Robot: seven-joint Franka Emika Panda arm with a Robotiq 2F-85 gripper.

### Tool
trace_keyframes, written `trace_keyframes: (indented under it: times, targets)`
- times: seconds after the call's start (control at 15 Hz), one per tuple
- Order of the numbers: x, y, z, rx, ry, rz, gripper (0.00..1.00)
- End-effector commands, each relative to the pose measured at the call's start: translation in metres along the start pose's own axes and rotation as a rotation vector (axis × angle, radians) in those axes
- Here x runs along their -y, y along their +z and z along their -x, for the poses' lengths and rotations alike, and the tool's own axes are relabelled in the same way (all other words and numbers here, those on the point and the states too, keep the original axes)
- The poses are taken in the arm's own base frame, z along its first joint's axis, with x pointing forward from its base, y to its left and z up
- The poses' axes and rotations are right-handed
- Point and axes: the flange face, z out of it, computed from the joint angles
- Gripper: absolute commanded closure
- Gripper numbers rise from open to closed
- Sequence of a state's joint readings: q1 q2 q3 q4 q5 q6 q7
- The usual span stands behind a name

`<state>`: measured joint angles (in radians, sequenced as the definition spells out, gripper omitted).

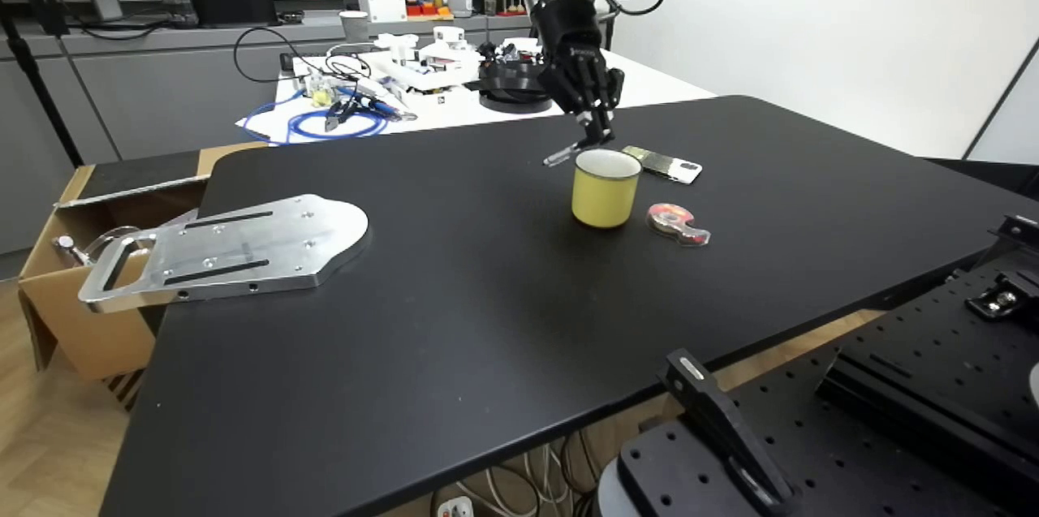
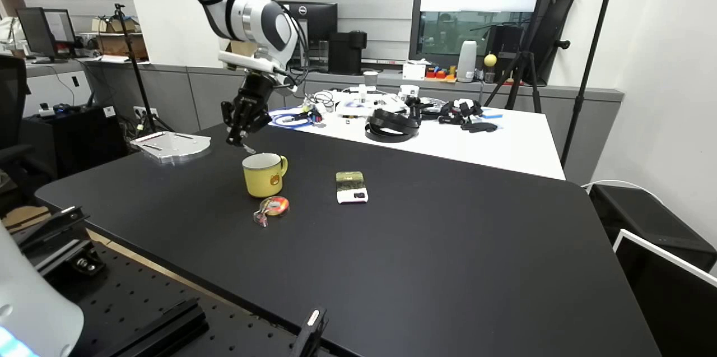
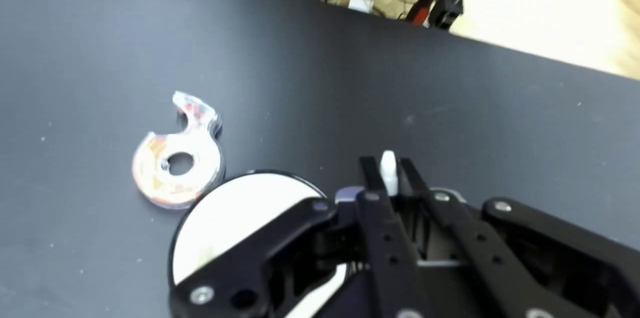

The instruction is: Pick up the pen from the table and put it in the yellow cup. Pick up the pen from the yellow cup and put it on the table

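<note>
The pen [image 1: 562, 154] is a thin stick with a pale end, held tilted. It also shows in an exterior view [image 2: 248, 149] and, pale end forward, in the wrist view [image 3: 388, 172]. My gripper [image 1: 597, 135] is shut on it; its fingers also show in an exterior view [image 2: 235, 138] and in the wrist view [image 3: 390, 163]. The yellow cup [image 1: 605, 196] stands upright on the black table [image 1: 422, 355]; its handle shows in an exterior view [image 2: 285, 165]. In the wrist view the cup's white inside [image 3: 240, 218] lies left of the fingers, partly hidden by the gripper. The pen is beside the cup, above the table.
A clear tape dispenser [image 1: 678, 223] lies close to the cup, also in the wrist view [image 3: 180, 158]. A flat grey-white object [image 1: 664, 165] lies past the cup. A large metal plate [image 1: 235, 245] lies at a table edge. A white table [image 2: 482, 144] with cables adjoins.
</note>
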<state>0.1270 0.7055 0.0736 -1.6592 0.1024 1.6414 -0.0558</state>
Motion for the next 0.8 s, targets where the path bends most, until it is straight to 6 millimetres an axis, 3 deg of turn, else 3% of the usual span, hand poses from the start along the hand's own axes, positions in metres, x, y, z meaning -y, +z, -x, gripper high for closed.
trace_keyframes:
  times: [0.0,0.47,0.73]
  targets:
    - [0.020,0.030,-0.016,-0.134,-0.067,0.097,0.97]
    - [0.040,0.084,-0.048,-0.383,-0.140,0.094,0.97]
    - [0.040,0.093,-0.048,-0.416,-0.143,0.100,0.97]
